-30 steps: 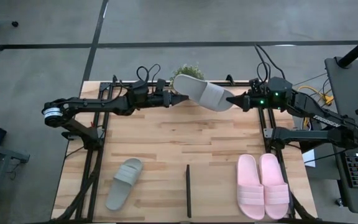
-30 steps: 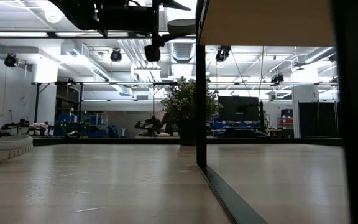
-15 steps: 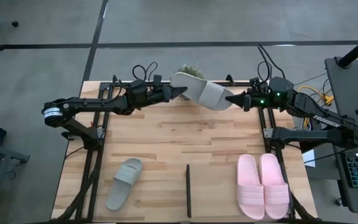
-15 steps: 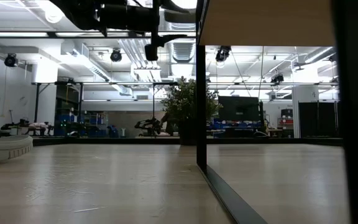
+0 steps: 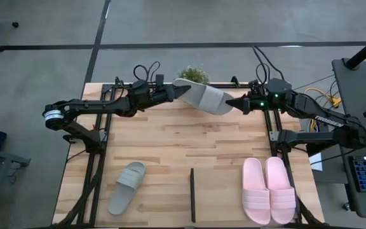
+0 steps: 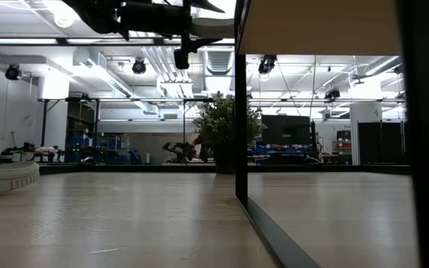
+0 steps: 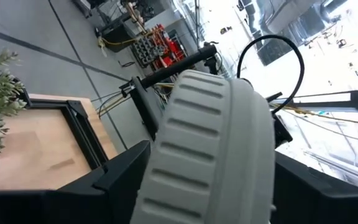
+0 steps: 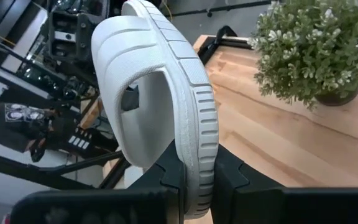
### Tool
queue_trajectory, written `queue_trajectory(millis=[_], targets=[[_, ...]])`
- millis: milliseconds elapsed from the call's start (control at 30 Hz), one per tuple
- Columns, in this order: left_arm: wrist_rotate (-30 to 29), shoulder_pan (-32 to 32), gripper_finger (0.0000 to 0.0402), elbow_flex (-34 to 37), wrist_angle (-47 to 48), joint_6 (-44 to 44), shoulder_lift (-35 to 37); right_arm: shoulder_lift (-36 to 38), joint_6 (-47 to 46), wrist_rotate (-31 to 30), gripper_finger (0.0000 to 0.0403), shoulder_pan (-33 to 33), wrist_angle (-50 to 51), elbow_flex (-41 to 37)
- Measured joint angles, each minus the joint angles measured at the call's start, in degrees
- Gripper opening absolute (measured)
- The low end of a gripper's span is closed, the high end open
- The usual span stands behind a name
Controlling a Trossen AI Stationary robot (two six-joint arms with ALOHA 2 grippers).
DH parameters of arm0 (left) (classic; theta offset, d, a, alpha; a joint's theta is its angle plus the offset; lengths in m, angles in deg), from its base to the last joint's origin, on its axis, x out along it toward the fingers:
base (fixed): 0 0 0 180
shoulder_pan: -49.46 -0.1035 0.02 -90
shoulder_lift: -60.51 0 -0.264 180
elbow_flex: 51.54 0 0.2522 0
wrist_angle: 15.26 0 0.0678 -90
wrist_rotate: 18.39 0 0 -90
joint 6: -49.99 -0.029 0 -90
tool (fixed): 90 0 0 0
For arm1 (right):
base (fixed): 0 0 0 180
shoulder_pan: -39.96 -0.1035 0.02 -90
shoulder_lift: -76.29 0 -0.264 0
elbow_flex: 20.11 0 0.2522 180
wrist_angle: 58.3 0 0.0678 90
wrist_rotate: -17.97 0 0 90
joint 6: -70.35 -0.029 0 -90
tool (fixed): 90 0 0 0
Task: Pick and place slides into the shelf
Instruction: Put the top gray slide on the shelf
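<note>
A grey-green slide (image 5: 203, 97) hangs in the air over the table's far edge, between my two grippers. My left gripper (image 5: 184, 91) comes from the table's left and is part open around one end. My right gripper (image 5: 229, 103) comes from the right and is shut on the other end. The second grey-green slide (image 5: 127, 186) lies sole down on the table near the front left. A pink pair (image 5: 269, 189) lies side by side on the shelf (image 5: 218, 191), the pale panel to the right of a thin black strip (image 5: 192, 194). My left gripper has the slide's end between its two wide-set fingers (image 7: 120, 171), one above the footbed, one below the sole, with the ribbed sole (image 7: 197, 143) facing the wrist camera. The fingers lie about level, coming from the table's left, along the slide. The slide is clear of the table. My right gripper pinches the thin rim of the sole (image 8: 196, 163) at the slide's other end between its two fingers. The fingers reach nearly level from the table's right. The slide stands out beyond them on edge, strap (image 8: 135, 68) to one side, clear of the table.
A small potted plant (image 5: 192, 74) stands at the far edge, right behind the held slide. Black frame rails run along both table sides. In the low view the shelf panel (image 6: 319, 26) sits raised on a black post (image 6: 240, 104).
The held slide has shifted a little toward the table's left between the two grippers, and my right gripper has followed it that way. My left gripper has turned at the wrist, still open around its end. Neither gripper has opened or shut.
</note>
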Motion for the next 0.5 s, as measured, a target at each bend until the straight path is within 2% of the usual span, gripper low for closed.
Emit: queue_trajectory(millis=[500], targets=[[0.16, 1.1, 0.0249, 0.08, -0.42, 0.29, 0.0, 0.21, 0.35, -1.69, 0.0029, -0.07, -2.98, 0.0]])
